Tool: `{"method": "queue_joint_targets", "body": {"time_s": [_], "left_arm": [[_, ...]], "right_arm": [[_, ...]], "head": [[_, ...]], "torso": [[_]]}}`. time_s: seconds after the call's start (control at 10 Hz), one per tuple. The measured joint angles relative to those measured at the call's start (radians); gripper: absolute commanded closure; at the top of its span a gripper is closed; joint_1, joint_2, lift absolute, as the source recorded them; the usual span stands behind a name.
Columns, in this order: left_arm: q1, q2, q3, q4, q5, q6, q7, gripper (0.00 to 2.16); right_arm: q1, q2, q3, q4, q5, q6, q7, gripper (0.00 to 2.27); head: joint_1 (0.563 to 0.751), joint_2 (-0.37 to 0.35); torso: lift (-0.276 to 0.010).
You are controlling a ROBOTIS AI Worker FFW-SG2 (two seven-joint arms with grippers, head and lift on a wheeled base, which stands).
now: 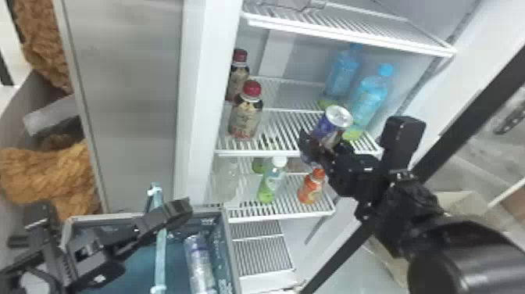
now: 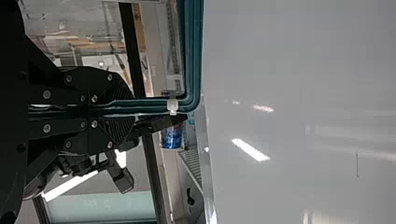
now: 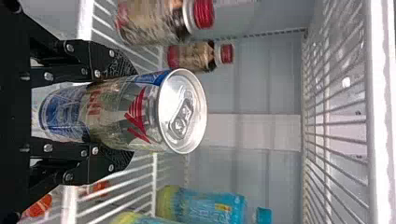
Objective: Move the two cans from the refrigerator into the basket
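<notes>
Head view: R gripper (image 1: 325, 145) grips blue/silver metal can (image 1: 330, 125) by fridge's white wire shelf (image 1: 279, 127); silver/purple cyl. can (image 1: 199, 264) lies in teal plastic basket (image 1: 230, 254). L gripper (image 1: 166, 222) at basket's slim bar handle (image 1: 160, 254).

L wrist view: fingers closed on handle.

R wrist view: metal can btw fingers, round ring-tab lid beyond tips.

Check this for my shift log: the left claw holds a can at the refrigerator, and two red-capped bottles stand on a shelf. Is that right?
Not quite: the right claw holds the can, as the head view shows. The rest stands: it is at the refrigerator, and two red-capped bottles stand on a shelf.
</notes>
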Motion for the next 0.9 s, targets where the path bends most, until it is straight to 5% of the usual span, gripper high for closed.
{"method": "queue_joint_targets", "body": {"time_s": [0.4,0.9], "left_arm": [[0.001,0.000,0.000,0.000,0.000,0.000,0.000,1.19],[0.008,0.000,0.001,0.000,0.001,0.000,-0.001,1.19]], "right_arm": [[0.163,0.000,0.015,-0.157,-0.093,0.075,0.019,1.28],[0.223,0.035,0.102,-0.084,-0.180,0.126,0.078,1.28]], "head": [[0.695,-0.310],[0.695,-0.234]], "torso": [[-0.031],[-0.031]]}}
